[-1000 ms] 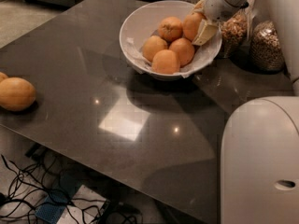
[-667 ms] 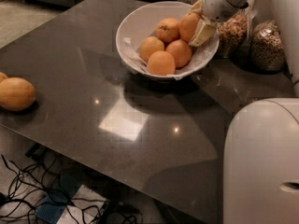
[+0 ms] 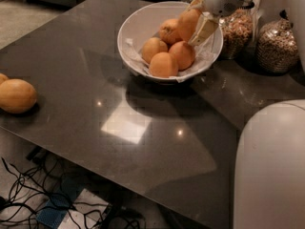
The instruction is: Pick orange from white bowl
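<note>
The white bowl [image 3: 136, 25] with crumpled paper lining stands at the back of the dark table. It holds several oranges. My gripper [image 3: 194, 23] reaches in from the upper right over the bowl's right side. Its cream fingers [image 3: 204, 28] are closed on either side of the orange [image 3: 186, 24], which sits slightly higher than the others. Three other oranges lie below and left of it: one at the back [image 3: 167, 31], one on the left [image 3: 153, 49] and one at the front [image 3: 163, 65]. A further orange [image 3: 183, 55] lies directly under the gripped one.
A paler oblong fruit [image 3: 16, 95] lies at the table's left edge with another [image 3: 2, 78] just behind it. Two jars of cereal [image 3: 275, 46] stand right of the bowl. My white body [image 3: 269, 166] fills the lower right. Cables lie on the floor below the front edge.
The gripper has begun lifting the orange at the bowl's right side, and that orange now sits a little higher and further left. The bowl has shifted slightly left.
</note>
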Controlling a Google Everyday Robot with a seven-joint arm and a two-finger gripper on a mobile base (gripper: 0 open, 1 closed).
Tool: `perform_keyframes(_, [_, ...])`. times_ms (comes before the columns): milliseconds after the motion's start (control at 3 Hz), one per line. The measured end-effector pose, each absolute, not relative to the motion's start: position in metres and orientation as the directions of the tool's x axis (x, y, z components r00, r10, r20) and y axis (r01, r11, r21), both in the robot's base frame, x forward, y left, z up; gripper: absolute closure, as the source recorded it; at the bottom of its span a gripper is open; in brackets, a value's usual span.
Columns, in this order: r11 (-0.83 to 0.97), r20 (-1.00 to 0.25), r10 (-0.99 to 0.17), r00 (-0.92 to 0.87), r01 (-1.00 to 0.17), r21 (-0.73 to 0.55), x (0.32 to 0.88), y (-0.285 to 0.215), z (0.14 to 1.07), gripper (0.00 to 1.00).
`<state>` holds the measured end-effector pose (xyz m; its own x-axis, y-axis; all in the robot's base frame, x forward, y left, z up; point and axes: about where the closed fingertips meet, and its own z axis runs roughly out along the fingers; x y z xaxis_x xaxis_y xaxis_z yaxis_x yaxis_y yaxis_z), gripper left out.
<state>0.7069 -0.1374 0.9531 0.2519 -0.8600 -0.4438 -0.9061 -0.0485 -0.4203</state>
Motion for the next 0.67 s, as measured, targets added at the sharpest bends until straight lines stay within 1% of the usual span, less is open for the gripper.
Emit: perform_keyframes(667, [-0.085, -0.474, -0.834, 0.282, -0.915, -0.395, 0.682, -0.121, 0.963, 1.0])
